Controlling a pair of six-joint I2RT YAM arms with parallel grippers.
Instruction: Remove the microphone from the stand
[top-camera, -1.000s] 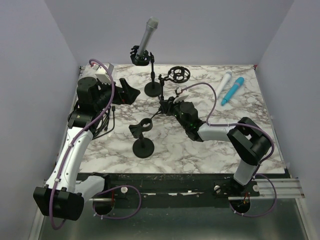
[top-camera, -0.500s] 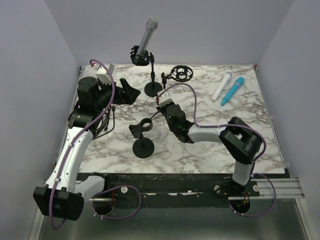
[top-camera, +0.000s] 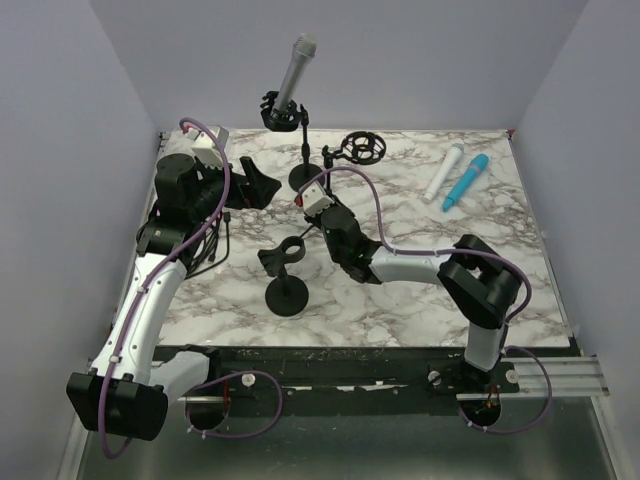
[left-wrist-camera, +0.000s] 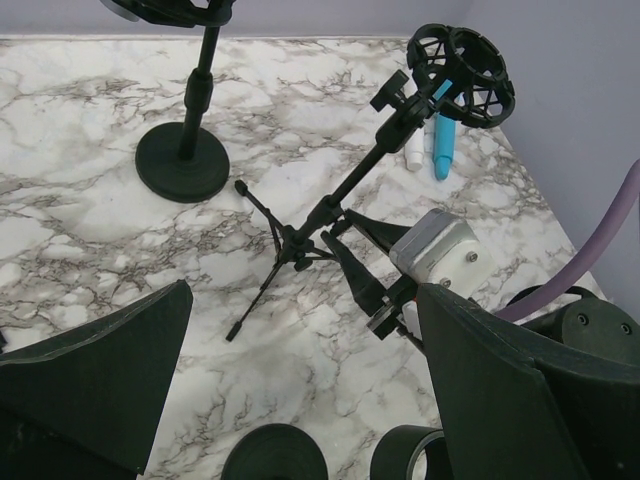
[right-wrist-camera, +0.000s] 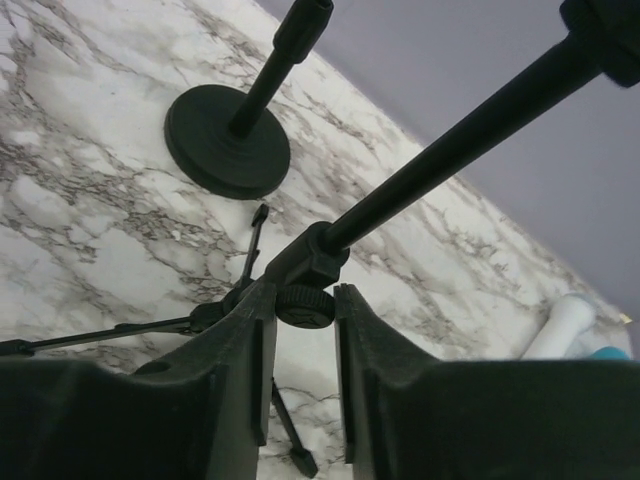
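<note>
A grey microphone (top-camera: 297, 68) sits tilted in the clip of a round-based stand (top-camera: 305, 178) at the back of the table. My left gripper (top-camera: 255, 186) hangs open to the left of that stand's base (left-wrist-camera: 182, 162), with nothing between its fingers. In front of the stand, a tripod stand (left-wrist-camera: 300, 240) carries an empty shock mount (top-camera: 360, 148). My right gripper (right-wrist-camera: 305, 300) is well above the table, its jaws opening around the knob (right-wrist-camera: 304, 306) at the tripod's hub.
A second round-based stand (top-camera: 286, 297) with an empty clip stands near the front centre. A white microphone (top-camera: 443, 172) and a blue one (top-camera: 465, 181) lie at the back right. Walls close in the table on three sides.
My right gripper has turned in place with the tripod's hub between its jaws. The left arm and the grey microphone have not moved.
</note>
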